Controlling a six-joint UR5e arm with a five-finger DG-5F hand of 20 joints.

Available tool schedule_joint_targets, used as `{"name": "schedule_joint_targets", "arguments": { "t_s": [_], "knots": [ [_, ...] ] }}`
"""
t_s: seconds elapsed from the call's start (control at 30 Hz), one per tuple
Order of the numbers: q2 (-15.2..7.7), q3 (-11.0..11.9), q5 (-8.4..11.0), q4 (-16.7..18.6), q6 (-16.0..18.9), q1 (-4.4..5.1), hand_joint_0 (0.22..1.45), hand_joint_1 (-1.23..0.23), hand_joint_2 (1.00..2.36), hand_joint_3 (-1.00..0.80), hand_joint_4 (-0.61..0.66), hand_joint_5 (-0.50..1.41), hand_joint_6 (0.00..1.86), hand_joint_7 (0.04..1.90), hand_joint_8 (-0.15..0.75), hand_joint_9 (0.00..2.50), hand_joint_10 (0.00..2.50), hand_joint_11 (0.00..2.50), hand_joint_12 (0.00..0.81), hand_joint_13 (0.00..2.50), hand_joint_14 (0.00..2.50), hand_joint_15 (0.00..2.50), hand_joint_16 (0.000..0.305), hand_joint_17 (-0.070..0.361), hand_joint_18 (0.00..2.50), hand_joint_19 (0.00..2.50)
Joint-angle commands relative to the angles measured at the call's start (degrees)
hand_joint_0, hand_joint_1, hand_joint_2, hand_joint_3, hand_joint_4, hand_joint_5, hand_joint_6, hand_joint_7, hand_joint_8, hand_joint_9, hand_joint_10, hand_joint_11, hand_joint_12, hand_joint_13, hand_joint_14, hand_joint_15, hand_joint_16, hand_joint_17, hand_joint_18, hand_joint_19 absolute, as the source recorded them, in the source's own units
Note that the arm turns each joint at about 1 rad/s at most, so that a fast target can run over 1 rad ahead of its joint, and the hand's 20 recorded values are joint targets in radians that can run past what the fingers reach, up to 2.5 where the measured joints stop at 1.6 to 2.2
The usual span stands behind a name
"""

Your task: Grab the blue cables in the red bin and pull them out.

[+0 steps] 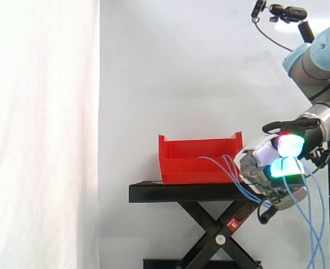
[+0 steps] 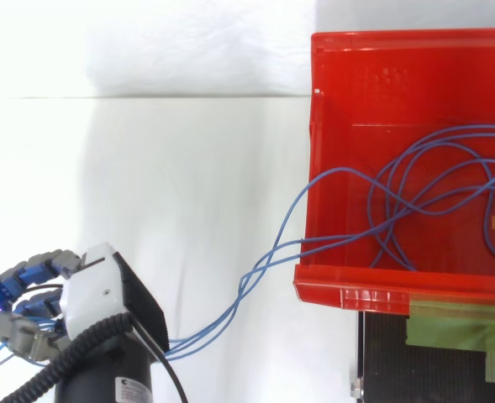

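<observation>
Red plastic bin (image 1: 198, 162): open-topped, standing on the middle part of the stand's top in the side view; the top view looks down into it (image 2: 314, 168).
Blue cables (image 2: 264, 259): several thin strands. Part of them lies in crossing loops on the bin floor. The rest climbs over the bin's wall on the hand's side and runs through open air to the hand.
Cables past the hand: in the side view more blue strands (image 1: 313, 224) hang from under the hand, down to the lower edge.
Robot hand (image 1: 271, 168): just beside the bin's right end in the side view, clear of the bin and at about the height of the stand's top. In the top view it (image 2: 87, 294) sits at lower left, well apart from the bin.
Fingers: curled inwards and closed round the blue strands, which pass through the grip. The glowing pads (image 1: 291, 144) show white, green and a little red in the side view.
Black scissor-lift stand (image 1: 181, 192): flat top carrying the bin, crossed legs below.
White curtain (image 1: 41, 134): hangs to the left of the stand and bin in the side view.
</observation>
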Motion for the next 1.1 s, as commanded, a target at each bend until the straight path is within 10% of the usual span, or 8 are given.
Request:
{"name": "schedule_joint_targets", "arguments": {
  "t_s": [0.0,1.07],
  "knots": [
    [0.0,0.0,0.0,0.0,0.0,0.06,0.88,-0.99,1.0,-1.0,-0.03,0.74,1.06,0.56,0.162,1.36,0.03,1.76,0.28,1.09,1.97,1.26,0.039,0.087,1.14,1.32],
    [-0.1,1.0,0.0,0.9,0.1,0.23,0.84,-1.03,1.0,-1.0,0.03,0.57,1.18,0.44,0.178,1.23,0.11,1.68,0.291,1.05,1.86,1.24,0.043,0.098,1.07,1.28]
  ]
}}
